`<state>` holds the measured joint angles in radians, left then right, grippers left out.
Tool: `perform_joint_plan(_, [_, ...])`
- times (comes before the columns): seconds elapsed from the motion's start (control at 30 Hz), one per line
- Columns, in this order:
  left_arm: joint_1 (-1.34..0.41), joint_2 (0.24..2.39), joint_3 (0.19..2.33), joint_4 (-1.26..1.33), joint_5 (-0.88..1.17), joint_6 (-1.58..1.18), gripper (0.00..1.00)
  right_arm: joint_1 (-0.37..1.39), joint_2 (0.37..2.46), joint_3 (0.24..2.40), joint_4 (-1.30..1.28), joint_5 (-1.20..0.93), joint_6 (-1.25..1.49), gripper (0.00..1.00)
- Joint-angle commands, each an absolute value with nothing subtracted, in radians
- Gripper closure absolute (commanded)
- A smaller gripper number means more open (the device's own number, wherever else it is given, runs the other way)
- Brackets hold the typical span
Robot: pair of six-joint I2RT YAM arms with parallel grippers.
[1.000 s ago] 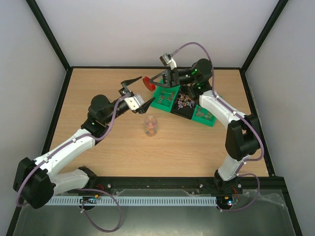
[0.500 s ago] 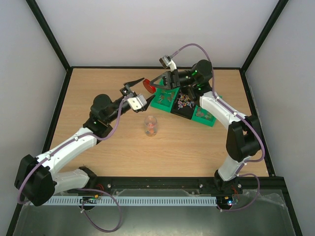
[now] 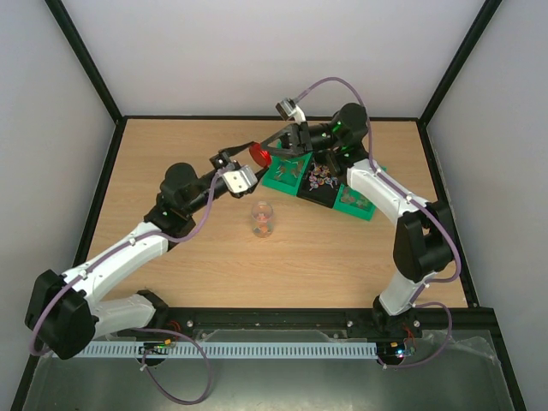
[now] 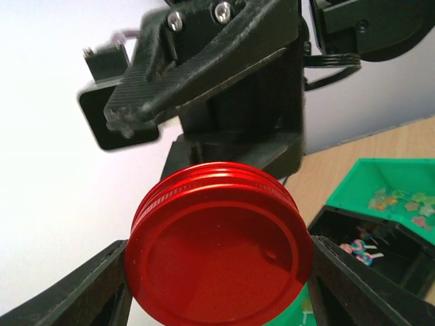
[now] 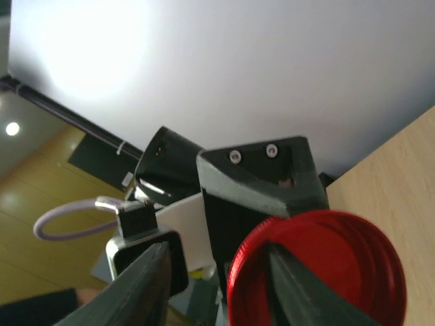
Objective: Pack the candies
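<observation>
Left gripper [image 4: 219,250] clamps the red lid [image 5: 319,272] rim-to-rim; right gripper [image 5: 217,251] faces it with jaws apart; candies [image 4: 363,248] lie beyond, in the black tray [image 4: 340,216].

The lid [image 3: 259,155] is held above the bench [image 3: 171,137] near its far edge, the trays [image 3: 272,181] just right of it with candies [image 3: 322,178] inside. The jar [image 3: 262,219] stands nearer, mid-bench.

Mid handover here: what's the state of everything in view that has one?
Lid, off the jar, airborne between both end effectors.
Left end effector, closed on the lid's sides.
Right end effector, open, jaws parted around the lid.
Jar, upright, uncapped, a few candies inside.
Trays, candies in the compartments.
</observation>
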<state>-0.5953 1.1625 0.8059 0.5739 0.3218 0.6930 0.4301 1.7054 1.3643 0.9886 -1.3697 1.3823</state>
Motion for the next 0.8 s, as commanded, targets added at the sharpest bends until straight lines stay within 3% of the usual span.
perform_joint_plan(0.0, [-0.598, 1.115, 0.861, 0.416, 0.376, 0.689, 0.37, 0.405, 1.69, 1.388, 0.886, -1.374, 1.285, 0.55])
perform_joint_plan(0.07, [-0.594, 1.094, 0.874, 0.288, 0.412, 0.699, 0.37, 0.373, 1.664, 1.389, 0.716, -1.319, 1.161, 0.45])
perform_joint_plan(0.17, [-0.585, 1.062, 0.886, 0.059, 0.441, 0.712, 0.38, 0.338, 1.607, 1.471, 0.14, -1.081, 0.609, 0.32])
perform_joint_plan(0.33, [-0.563, 1.068, 0.953, -0.275, 0.469, 0.708, 0.36, 0.337, 1.611, 1.499, -0.232, -0.842, 0.289, 0.2])
perform_joint_plan(0.5, [-0.555, 1.162, 1.06, -0.55, 0.475, 0.686, 0.37, 0.337, 1.568, 1.346, -0.298, -0.765, 0.156, 0.15])
perform_joint_plan(0.6, [-0.555, 1.234, 1.136, -0.651, 0.451, 0.652, 0.36, 0.341, 1.534, 1.257, -0.281, -0.727, 0.13, 0.07])
perform_joint_plan(0.77, [-0.57, 1.364, 1.212, -0.761, 0.418, 0.614, 0.34, 0.351, 1.535, 1.167, -0.264, -0.67, 0.143, 0.04])
